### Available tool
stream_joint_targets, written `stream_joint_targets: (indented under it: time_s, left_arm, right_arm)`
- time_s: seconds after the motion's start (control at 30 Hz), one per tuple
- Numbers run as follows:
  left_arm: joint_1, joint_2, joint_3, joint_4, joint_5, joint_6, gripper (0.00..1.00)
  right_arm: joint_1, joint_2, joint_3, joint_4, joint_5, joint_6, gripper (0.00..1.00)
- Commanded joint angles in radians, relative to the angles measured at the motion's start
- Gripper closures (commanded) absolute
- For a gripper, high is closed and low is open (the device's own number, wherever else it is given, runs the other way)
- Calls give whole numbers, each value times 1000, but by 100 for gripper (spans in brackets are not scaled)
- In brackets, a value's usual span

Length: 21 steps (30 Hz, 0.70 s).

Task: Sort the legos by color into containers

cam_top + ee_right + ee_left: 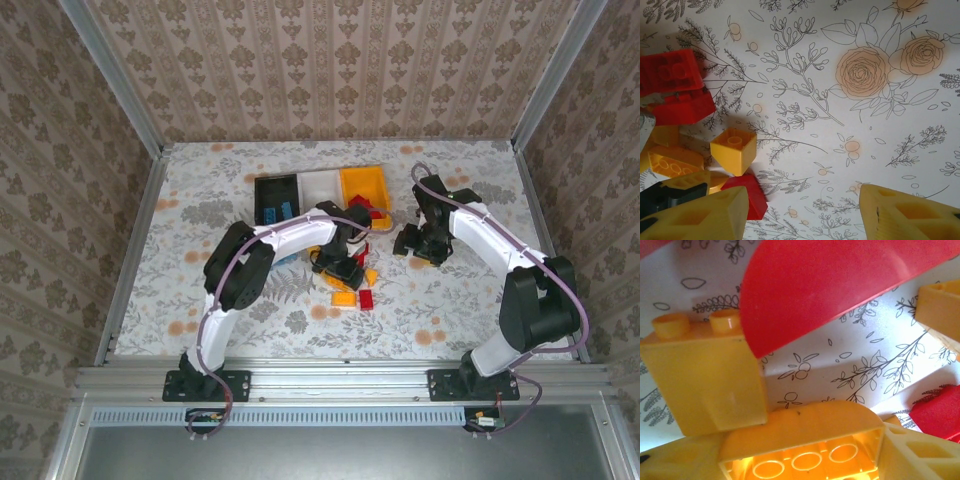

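The left gripper (342,272) is closing on an orange lego (805,440) among loose legos (343,298) just before the bins (320,185), while the right gripper (800,220) hangs nearby, fingers apart.

A pale tablecloth (200,300) covers the table, printed with grey leaf sprigs and scattered orange blooms; the right wrist view shows two orange roses (862,72) drawn close together on it. Beige patterned wallpaper (330,60) lines the three walls around it. Metal posts (110,70) stand at the corners, and a metal rail (340,380) runs along the near edge.
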Motion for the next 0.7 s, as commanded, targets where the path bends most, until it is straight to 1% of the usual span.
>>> stream_joint_targets:
  time_s: [0.0, 0.23, 0.37, 0.5, 0.67]
  left_arm:
    - [21, -64, -13, -41, -18, 9, 40]
    - [85, -184, -40, -61, 7, -3, 42]
    - [144, -227, 7, -80, 18, -3, 42]
    - [219, -211, 114, -95, 11, 7, 42]
    - [297, -109, 291, -107, -11, 22, 42]
  right_arm:
    - [-5, -13, -10, 15, -27, 26, 39]
    - [-4, 16, 6, 35, -41, 44, 39]
    - [8, 34, 19, 45, -46, 58, 39]
    - [28, 41, 22, 54, -46, 74, 39]
    - [65, 34, 22, 48, -44, 90, 39]
